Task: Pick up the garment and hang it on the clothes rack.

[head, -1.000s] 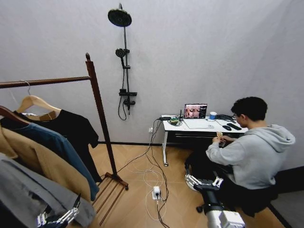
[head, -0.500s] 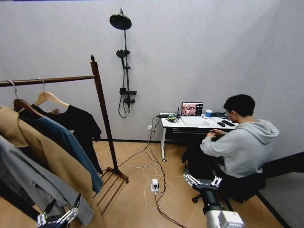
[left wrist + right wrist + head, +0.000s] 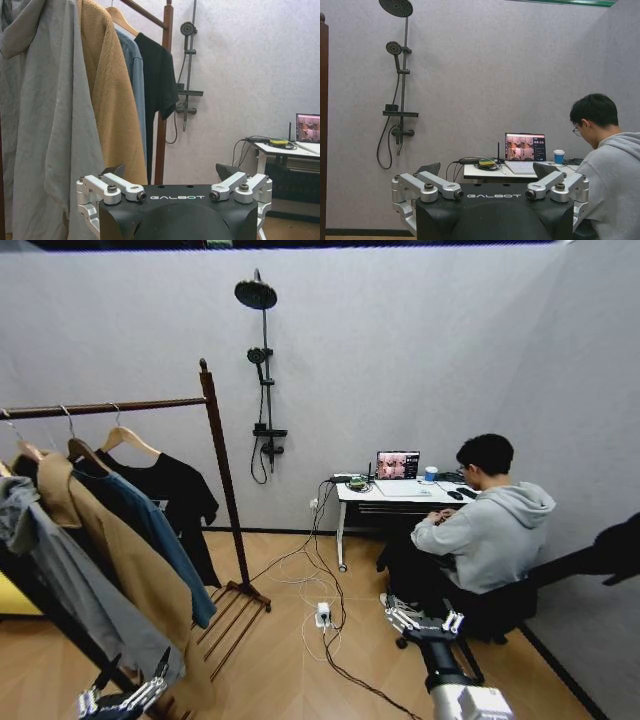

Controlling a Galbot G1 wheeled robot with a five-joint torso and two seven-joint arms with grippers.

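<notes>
left hand [image 3: 122, 702]: low, fingers spread, empty | right hand [image 3: 425, 621]: low, fingers spread, empty

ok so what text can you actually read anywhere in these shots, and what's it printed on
"GALBOT", white letters on the black body of the left gripper, in the left wrist view.
"GALBOT", the same on the right gripper, in the right wrist view.
The laptop screen shows pictures, too small to read.
The blue cup shows no readable label.
</notes>
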